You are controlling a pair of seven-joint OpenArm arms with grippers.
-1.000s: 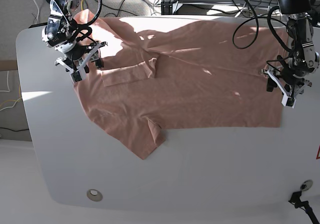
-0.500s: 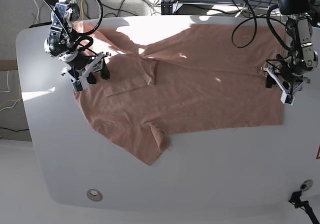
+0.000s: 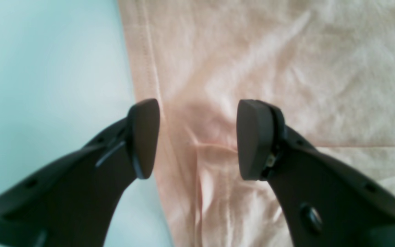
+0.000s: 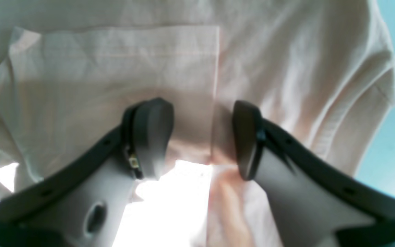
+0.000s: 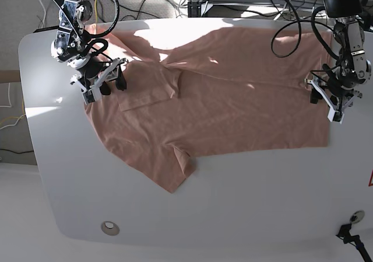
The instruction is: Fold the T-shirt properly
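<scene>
Salmon cloth: I see the T-shirt (image 5: 221,93) spread wide over the white table (image 5: 233,203), partly folded, with one sleeve pointing toward the near edge.
Sleeve flap: a rectangular piece lies folded onto the body near my right arm; its hem edge shows clearly in the right wrist view (image 4: 115,61).
Left gripper (image 3: 197,137): I read its jaws as spread apart, one pad over the bare table just beside the hem, the other over the fabric. Nothing sits between them. A small crease in the cloth shows in the gap.
Right gripper (image 4: 201,140): jaws parted too, hovering over the folded flap's edge with no cloth pinched that I can make out.
Positions: in the base view my left gripper (image 5: 329,98) hangs at the shirt's bottom hem, my right gripper (image 5: 100,78) at the shoulder end.
Light: a bright sun patch falls across the far part of the shirt.
</scene>
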